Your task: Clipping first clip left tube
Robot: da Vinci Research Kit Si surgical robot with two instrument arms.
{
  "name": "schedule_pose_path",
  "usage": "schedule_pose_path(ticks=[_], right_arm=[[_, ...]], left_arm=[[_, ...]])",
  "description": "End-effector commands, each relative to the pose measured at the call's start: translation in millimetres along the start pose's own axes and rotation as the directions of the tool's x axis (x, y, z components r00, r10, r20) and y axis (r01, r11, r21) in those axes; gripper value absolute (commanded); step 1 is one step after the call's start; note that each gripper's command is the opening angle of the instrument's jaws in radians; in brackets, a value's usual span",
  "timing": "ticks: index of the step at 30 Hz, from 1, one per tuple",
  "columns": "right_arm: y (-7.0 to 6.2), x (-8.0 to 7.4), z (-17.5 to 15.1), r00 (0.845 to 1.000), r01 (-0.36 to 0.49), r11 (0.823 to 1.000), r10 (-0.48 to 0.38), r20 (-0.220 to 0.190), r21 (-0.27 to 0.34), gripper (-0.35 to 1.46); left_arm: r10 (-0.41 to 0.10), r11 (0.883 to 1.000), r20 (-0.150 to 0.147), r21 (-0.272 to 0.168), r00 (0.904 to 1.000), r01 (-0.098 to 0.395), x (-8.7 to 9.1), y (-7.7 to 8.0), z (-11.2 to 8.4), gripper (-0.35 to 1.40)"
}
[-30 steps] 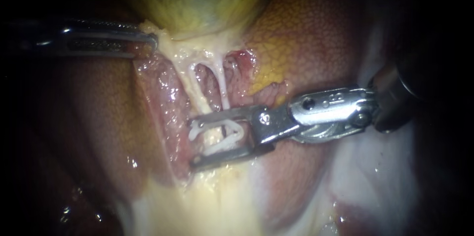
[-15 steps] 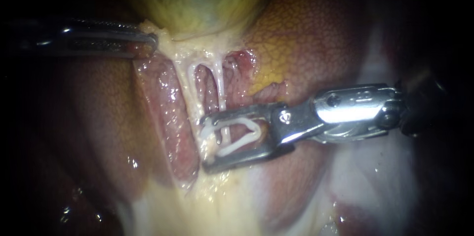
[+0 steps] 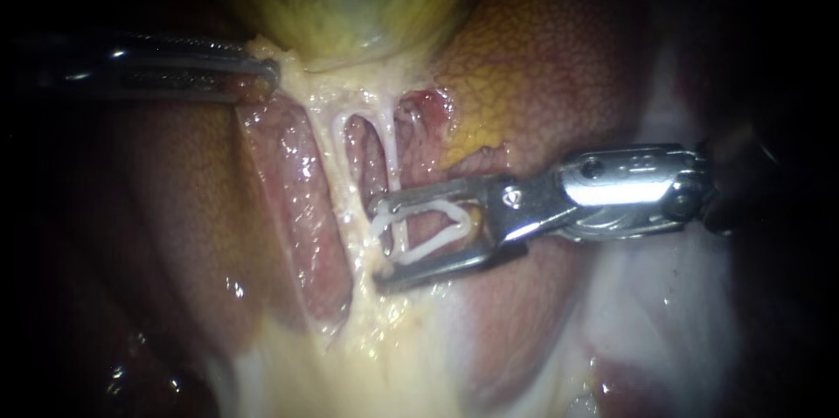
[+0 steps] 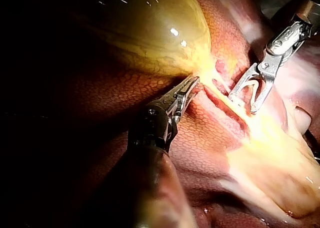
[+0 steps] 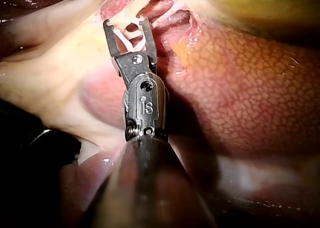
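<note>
Two pale tubes [image 3: 343,164] — right instrument [image 3: 379,243] holds a white clip [image 3: 428,245] in spread jaws — left instrument [image 3: 266,77] pinches gallbladder [image 3: 350,7].

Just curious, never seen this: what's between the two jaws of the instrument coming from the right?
The right instrument holds a white clip there, and a thin pale tube runs down through the clip's opening. The endoscope view shows it best.

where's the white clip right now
Endoscope view, centre: the white clip sits in the jaws of my right instrument, at the two pale tubes below the gallbladder.
</note>
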Motion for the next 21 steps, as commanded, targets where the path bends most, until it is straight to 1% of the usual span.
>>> schedule_pose_path(ticks=[1,5,7,12,13,15,17,19,21], right_arm=[[0.4,-0.3,0.0,1.000,-0.003,1.000,0.003,0.001,-0.001,0.38],[2.0,-1.1,-0.1,1.000,-0.017,1.000,0.017,0.003,0.003,0.38],[2.5,-1.3,-0.2,1.000,-0.022,1.000,0.022,0.004,0.015,0.38],[3.4,-1.3,0.4,0.999,-0.043,0.996,0.046,-0.029,0.081,0.38],[3.5,-1.2,0.6,0.998,-0.044,0.994,0.048,-0.034,0.098,0.39],[3.6,-1.0,1.2,0.997,-0.048,0.989,0.057,-0.058,0.139,0.39],[3.5,-0.8,1.8,0.995,-0.058,0.982,0.072,-0.074,0.178,0.40],[3.2,-0.6,2.3,0.994,-0.059,0.976,0.078,-0.081,0.209,0.40],[2.7,-0.4,2.8,0.994,-0.062,0.969,0.083,-0.078,0.238,0.39]], left_arm=[[0.000,1.000,0.000,0.000,1.0000,0.000,0.0,0.0,0.0,-0.35],[0.000,1.000,0.000,0.000,1.0000,0.000,0.0,0.0,0.0,-0.35],[0.000,1.000,0.000,0.000,1.0000,0.000,0.0,0.0,0.0,-0.35],[0.000,1.000,0.000,0.000,1.0000,0.000,0.0,0.0,0.1,-0.35],[0.000,1.000,0.000,0.000,1.0000,0.000,0.0,0.0,0.1,-0.35],[0.000,1.000,0.000,-0.001,1.0000,0.000,0.0,0.0,0.1,-0.35],[0.000,1.000,0.000,-0.001,1.0000,0.000,0.0,0.0,0.1,-0.35],[0.000,1.000,0.000,-0.001,1.0000,0.000,0.0,0.0,0.1,-0.35],[0.000,1.000,0.000,-0.001,1.0000,0.000,0.0,0.0,0.1,-0.35]])
